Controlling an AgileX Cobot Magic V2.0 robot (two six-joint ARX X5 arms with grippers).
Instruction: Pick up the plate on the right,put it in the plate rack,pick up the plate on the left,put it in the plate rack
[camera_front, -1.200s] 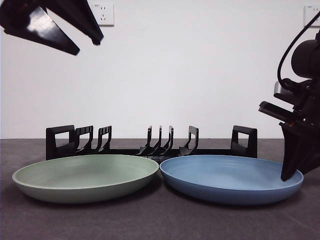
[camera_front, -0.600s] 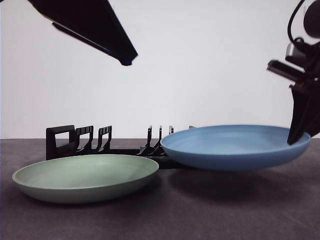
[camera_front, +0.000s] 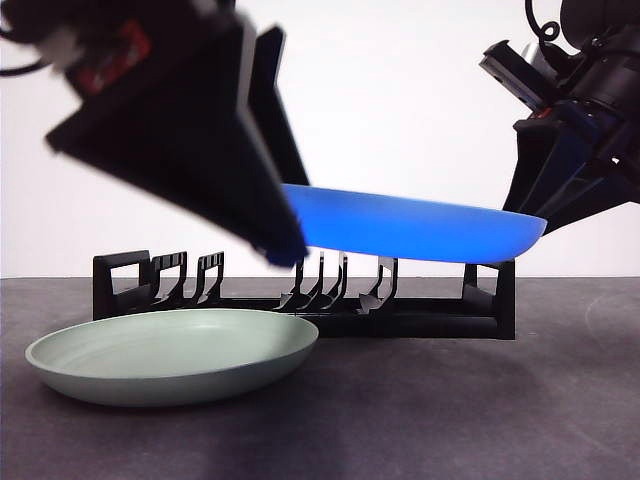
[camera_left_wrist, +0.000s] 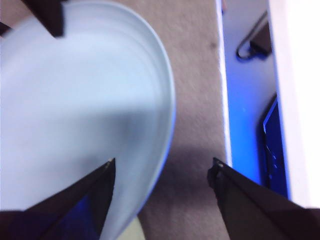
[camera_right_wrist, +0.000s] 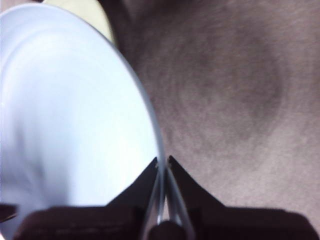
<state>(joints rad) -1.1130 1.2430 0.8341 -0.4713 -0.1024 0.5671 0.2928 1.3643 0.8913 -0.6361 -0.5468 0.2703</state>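
My right hand (camera_right_wrist: 163, 161) is pinched shut on the rim of the blue plate (camera_front: 420, 228), a shallow, smooth dish with faint rings inside. I hold it nearly level in the air in front of the rack (camera_front: 300, 300), clear of the prongs. My left hand (camera_left_wrist: 161, 170) is spread open at the plate's far edge, one jaw over the dish, one outside the rim, not gripping. The green plate (camera_front: 170, 352) lies flat on the worktop (camera_front: 450, 420) below my left hand.
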